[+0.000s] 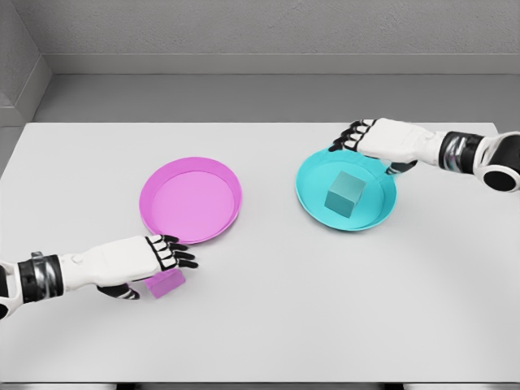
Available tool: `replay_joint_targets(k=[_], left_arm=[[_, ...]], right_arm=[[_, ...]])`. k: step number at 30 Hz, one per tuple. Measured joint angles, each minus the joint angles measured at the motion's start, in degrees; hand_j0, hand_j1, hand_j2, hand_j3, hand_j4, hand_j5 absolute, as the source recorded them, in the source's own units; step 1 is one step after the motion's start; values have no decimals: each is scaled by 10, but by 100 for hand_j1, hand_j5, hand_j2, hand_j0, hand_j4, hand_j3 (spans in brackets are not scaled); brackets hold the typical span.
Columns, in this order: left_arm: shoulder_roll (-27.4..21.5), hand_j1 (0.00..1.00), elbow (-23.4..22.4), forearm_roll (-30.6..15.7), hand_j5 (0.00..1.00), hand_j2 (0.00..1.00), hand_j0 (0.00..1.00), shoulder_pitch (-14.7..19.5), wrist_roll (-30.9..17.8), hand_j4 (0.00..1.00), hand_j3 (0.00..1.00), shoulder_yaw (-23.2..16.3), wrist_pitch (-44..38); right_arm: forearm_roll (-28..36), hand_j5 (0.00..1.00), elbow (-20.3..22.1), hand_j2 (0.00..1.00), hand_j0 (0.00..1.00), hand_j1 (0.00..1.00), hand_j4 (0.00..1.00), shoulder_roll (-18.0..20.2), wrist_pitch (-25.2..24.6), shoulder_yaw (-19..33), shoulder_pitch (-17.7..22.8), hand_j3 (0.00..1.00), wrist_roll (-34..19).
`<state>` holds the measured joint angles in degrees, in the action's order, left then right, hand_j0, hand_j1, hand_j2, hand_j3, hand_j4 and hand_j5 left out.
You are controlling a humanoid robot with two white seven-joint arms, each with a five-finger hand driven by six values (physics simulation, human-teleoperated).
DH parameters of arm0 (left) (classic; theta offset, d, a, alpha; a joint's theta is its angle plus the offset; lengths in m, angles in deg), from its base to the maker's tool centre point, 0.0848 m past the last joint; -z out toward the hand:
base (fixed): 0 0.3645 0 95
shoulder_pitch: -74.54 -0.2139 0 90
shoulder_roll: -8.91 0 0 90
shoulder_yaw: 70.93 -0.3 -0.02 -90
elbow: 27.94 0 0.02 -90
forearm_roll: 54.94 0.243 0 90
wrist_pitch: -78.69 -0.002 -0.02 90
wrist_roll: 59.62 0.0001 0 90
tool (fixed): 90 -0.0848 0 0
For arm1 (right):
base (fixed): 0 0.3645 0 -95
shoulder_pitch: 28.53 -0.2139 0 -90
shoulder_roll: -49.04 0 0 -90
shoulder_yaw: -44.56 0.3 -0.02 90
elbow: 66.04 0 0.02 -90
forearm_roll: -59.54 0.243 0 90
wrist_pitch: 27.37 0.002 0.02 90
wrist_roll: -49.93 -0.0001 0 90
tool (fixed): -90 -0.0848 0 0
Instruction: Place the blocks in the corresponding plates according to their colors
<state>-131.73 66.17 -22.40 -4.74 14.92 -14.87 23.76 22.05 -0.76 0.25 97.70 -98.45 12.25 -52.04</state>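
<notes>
Nearest, the small pink plastic-looking cube (166, 283) lies on the white table (268, 325) just under the left hand (154, 258), whose black-tipped fingers (175, 253) reach forward, spread and not yet clamped on it; it looks rigid, light and smooth, best pinched across two opposite flat faces. Just beyond those fingertips sits the round pink plate (191, 200). Farther off, the teal cube (345, 195) already rests inside the round teal plate (313, 191), the right hand (370, 138) hovering loosely open over its far rim.

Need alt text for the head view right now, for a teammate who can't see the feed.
On a white table, the teal block sits in the teal plate while the pink block lies outside the empty pink plate, under the left hand. The right hand hovers at the teal plate's far rim, holding nothing.
</notes>
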Motion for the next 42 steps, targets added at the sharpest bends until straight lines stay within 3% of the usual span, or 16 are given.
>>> replay_joint_targets(k=[5, 13, 18, 30, 34, 42], left_arm=[[1, 100, -15, 0, 100, 100, 100, 1, 0, 100, 100, 0, 0], [6, 100, -33, 1, 100, 100, 100, 5, 0, 100, 100, -2, 0], [13, 100, -44, 1, 100, 100, 100, 11, 0, 100, 100, -4, 0], [37, 100, -74, 4, 100, 100, 100, 23, 0, 100, 100, -6, 0], [40, 76, -75, 4, 76, 76, 76, 22, -2, 76, 76, -7, 0], [43, 55, -73, 2, 55, 55, 55, 21, -11, 55, 55, -8, -1]], right_arm=[[12, 100, 38, 100, 100, 100, 100, 58, 0, 54, 40, 100, 5], [27, 100, 47, 100, 100, 100, 100, 118, 0, 148, 138, 100, 39], [29, 100, 48, 100, 100, 100, 100, 126, 0, 179, 138, 100, 41], [30, 100, 47, 100, 100, 100, 100, 127, 0, 187, 138, 100, 40], [30, 100, 47, 100, 100, 100, 100, 127, 0, 186, 138, 100, 39], [29, 100, 46, 100, 100, 100, 100, 127, 0, 186, 139, 100, 39]])
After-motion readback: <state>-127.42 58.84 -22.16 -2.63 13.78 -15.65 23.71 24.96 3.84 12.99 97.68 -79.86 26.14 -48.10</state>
